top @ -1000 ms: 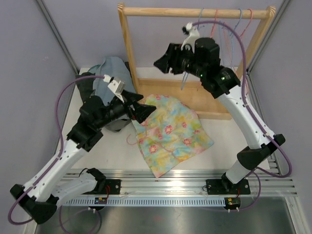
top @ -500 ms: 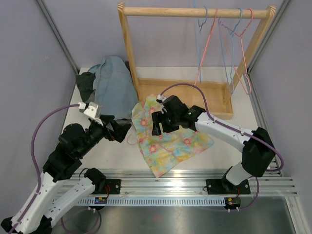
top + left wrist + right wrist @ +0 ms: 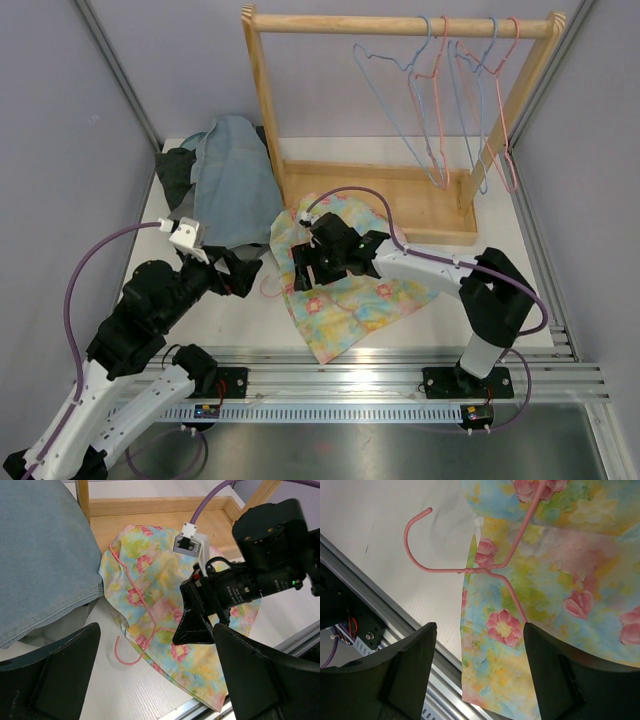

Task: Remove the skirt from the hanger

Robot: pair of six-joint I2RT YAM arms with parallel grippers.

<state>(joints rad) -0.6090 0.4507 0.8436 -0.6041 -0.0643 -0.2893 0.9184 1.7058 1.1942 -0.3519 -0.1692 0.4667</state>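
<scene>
Down off the rail a second ago, the right arm now hangs low over mid-table, and the left arm has pulled back toward 8 o'clock. Over at 12 to 1 o'clock the wooden rack (image 3: 400, 25) has a shallow base tray (image 3: 425, 203). The only thing lapping onto it is the far corner of the skirt (image 3: 370, 290). Spare wire hangers (image 3: 440, 110) dangle askew from the rail. A denim pile (image 3: 230, 180) crowds 10 o'clock, butting against the fabric. The skirt lies flat, long axis roughly 11 to 5 o'clock, on the pink hanger (image 3: 481, 570), whose hook pokes out toward 8 o'clock. The right gripper (image 3: 477, 630) stands spread above the hanger's neck, gripping nothing. The left gripper (image 3: 156, 630) gapes wide and empty near the hook.
</scene>
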